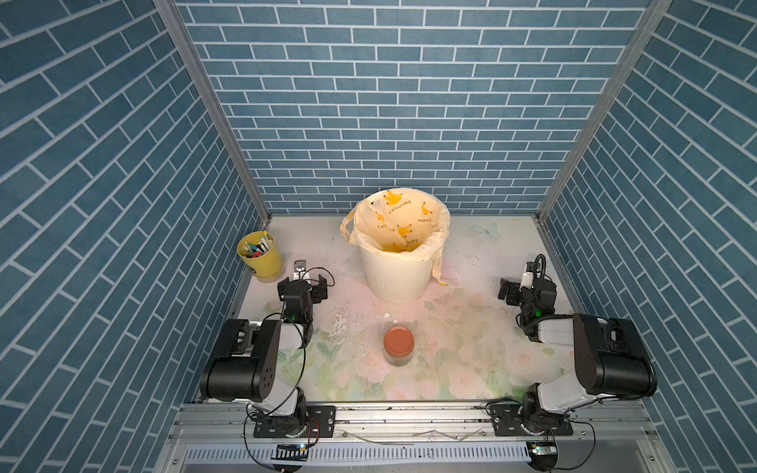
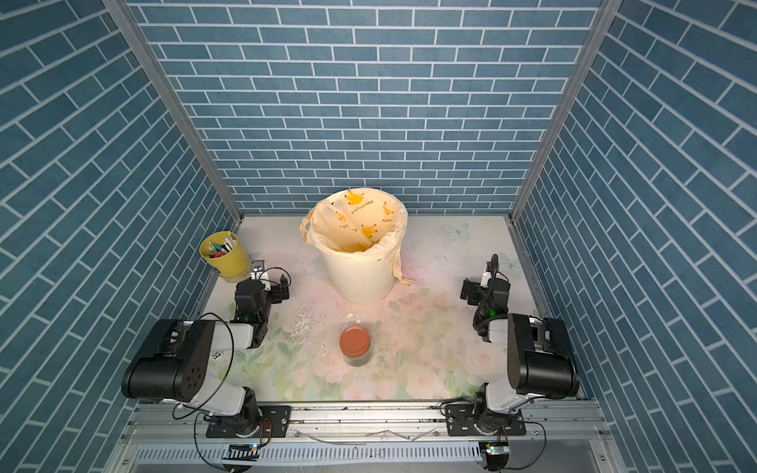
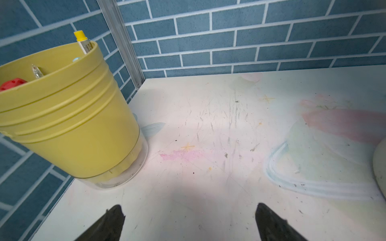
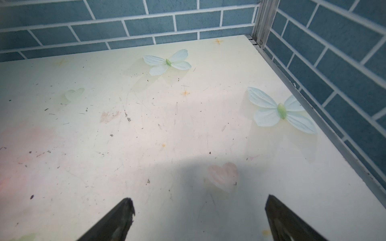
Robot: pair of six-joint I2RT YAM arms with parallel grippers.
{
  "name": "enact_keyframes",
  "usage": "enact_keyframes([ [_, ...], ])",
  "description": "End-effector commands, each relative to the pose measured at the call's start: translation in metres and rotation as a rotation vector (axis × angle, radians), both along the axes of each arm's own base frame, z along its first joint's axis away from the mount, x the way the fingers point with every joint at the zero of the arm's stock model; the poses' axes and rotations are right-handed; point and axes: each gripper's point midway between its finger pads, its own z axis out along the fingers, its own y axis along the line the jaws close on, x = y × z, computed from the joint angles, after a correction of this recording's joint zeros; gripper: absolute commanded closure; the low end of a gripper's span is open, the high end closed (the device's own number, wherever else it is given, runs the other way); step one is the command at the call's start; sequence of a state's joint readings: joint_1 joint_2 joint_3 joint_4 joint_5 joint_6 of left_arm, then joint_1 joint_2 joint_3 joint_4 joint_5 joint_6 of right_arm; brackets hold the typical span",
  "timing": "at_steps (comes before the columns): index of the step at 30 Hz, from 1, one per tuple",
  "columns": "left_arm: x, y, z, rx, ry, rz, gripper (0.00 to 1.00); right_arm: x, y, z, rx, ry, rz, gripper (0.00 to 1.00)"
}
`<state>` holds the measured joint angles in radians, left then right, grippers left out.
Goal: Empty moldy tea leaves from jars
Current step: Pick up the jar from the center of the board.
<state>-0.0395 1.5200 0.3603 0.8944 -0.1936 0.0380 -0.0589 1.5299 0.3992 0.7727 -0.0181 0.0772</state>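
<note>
A: Where does the jar [image 1: 398, 355] sit?

B: Nearest the base, at about 6 o'clock on the table [image 1: 471, 340]. It is upright with its reddish lid [image 1: 398, 341] on. It stands between the 2 arms, well apart from both.

A: And the grippers?

B: The left gripper [image 3: 189, 210] rests at 9 o'clock and the right gripper [image 4: 199, 202] at 3 o'clock. Both have their jaws spread wide, with nothing between them and only bare table beneath.

A: So how would you begin?

B: I judge the step in hand to be the reach. 1 gripper should clasp the glass body low, below the lid, and pin it down. The other should come from above, take the lid squarely across its width, and twist. Glass is slick, so the grip needs to be firm and centred. After that, carry the jar to the bin [image 1: 395, 286] at 12 o'clock and tip it well over the bag's mouth.

A: What can't you make out?

B: The moldy tea leaves [image 2: 355, 360] show only as a dark band under the lid, so I can't tell how much there is. Neither wrist view shows the jar. The bag hides the bin's bottom. The yellow cup [image 1: 262, 258] at 10 o'clock stands just beside the left gripper and may crowd its swing.
</note>
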Motion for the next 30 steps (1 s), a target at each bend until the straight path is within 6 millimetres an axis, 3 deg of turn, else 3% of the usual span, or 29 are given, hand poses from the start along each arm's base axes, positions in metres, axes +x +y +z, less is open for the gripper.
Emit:
enact_keyframes([
  [1,0.002,-0.002,0.001,0.000,-0.004,-0.005,0.01,0.008,-0.001,0.012,-0.034,-0.042,0.004,0.01],
  [6,0.004,-0.008,0.001,-0.006,0.002,-0.049,0.01,0.008,-0.001,0.012,-0.031,-0.038,0.003,0.01],
  [10,0.005,-0.028,0.004,-0.011,-0.005,-0.185,0.01,0.007,-0.001,0.011,-0.032,-0.038,0.004,0.01],
  [22,-0.028,-0.040,0.071,-0.025,-0.044,-0.258,0.01,0.007,-0.002,0.013,-0.034,-0.044,0.001,0.02],
  [26,-0.057,-0.054,0.097,-0.050,-0.049,-0.344,0.01,0.009,-0.017,0.036,-0.042,0.048,-0.089,0.04],
  [30,-0.104,-0.090,0.123,-0.115,-0.022,-0.559,0.01,0.012,-0.014,0.083,0.082,0.085,-0.133,0.04],
])
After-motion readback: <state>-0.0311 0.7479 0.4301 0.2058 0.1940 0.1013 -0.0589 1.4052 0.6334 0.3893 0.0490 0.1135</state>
